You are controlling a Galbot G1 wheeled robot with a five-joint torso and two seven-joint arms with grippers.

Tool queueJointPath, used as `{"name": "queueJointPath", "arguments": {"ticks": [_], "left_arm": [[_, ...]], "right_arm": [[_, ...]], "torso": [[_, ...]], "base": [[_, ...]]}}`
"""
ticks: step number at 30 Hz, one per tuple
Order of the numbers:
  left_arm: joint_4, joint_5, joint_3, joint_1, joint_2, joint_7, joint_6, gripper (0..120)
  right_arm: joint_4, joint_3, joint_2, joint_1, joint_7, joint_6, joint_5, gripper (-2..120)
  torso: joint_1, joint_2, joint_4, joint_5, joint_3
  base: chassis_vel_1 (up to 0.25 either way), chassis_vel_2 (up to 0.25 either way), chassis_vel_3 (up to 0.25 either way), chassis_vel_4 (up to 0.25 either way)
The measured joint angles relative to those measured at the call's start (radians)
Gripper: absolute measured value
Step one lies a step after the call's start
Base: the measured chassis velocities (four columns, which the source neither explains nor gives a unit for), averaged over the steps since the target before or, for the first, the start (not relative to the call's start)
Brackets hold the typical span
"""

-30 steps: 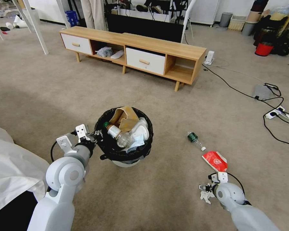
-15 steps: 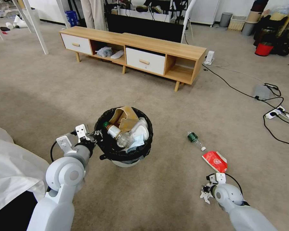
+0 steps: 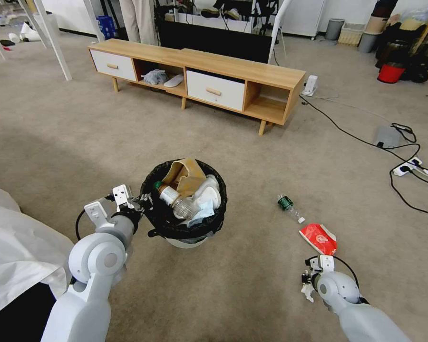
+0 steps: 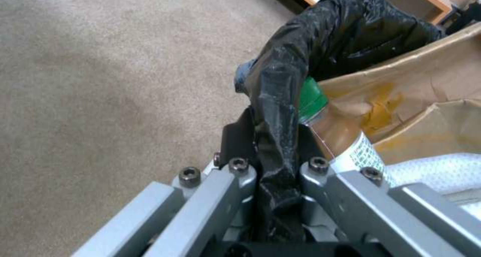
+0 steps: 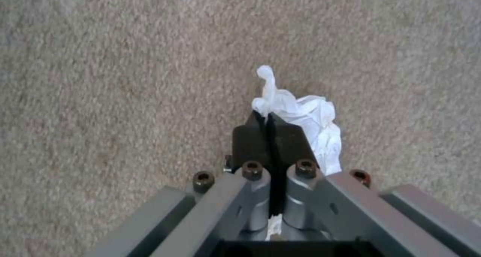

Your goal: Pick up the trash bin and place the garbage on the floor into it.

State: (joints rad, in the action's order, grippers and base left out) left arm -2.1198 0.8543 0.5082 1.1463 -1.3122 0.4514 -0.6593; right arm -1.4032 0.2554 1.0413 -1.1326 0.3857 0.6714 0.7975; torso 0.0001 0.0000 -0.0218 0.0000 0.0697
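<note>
Now the right hand (image 3: 308,284), low right of the frame, is pinched together on a white tissue (image 5: 306,118) just off the carpet (image 3: 252,285). Up and to its left sits the trash bin (image 3: 183,228), its black bag rim clamped by the left hand (image 3: 137,204). A green-labelled bottle (image 3: 286,204) and red wrapper (image 3: 318,238) lie between; wooden cabinet (image 3: 199,71) beyond.

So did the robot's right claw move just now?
Yes. The right gripper shut on a white tissue, just below the red packet.
</note>
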Motion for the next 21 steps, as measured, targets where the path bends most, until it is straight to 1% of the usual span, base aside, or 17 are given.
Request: {"name": "queueJointPath", "arguments": {"ticks": [10,16,21], "left_arm": [[0.000,-0.003,0.004,0.005,0.000,-0.003,0.002,4],[-0.006,0.005,-0.002,0.009,0.000,0.006,0.002,4],[-0.009,0.014,-0.017,0.010,-0.008,0.017,-0.002,4]], "right_arm": [[0.011,0.002,0.004,0.008,-0.005,-0.011,-0.012,0],[-0.037,0.028,-0.021,-0.005,0.004,-0.014,-0.025,0],[-0.118,0.074,-0.047,-0.012,0.007,-0.022,-0.044,0]], "torso": [[0.000,0.000,0.0001,0.0001,0.000],[0.000,0.000,0.0000,0.0000,0.000],[0.000,0.000,0.0000,0.0001,0.000]], "base": [[0.000,0.000,0.000,0.000],[0.000,0.000,0.000,0.000],[0.000,0.000,0.000,0.000]]}}
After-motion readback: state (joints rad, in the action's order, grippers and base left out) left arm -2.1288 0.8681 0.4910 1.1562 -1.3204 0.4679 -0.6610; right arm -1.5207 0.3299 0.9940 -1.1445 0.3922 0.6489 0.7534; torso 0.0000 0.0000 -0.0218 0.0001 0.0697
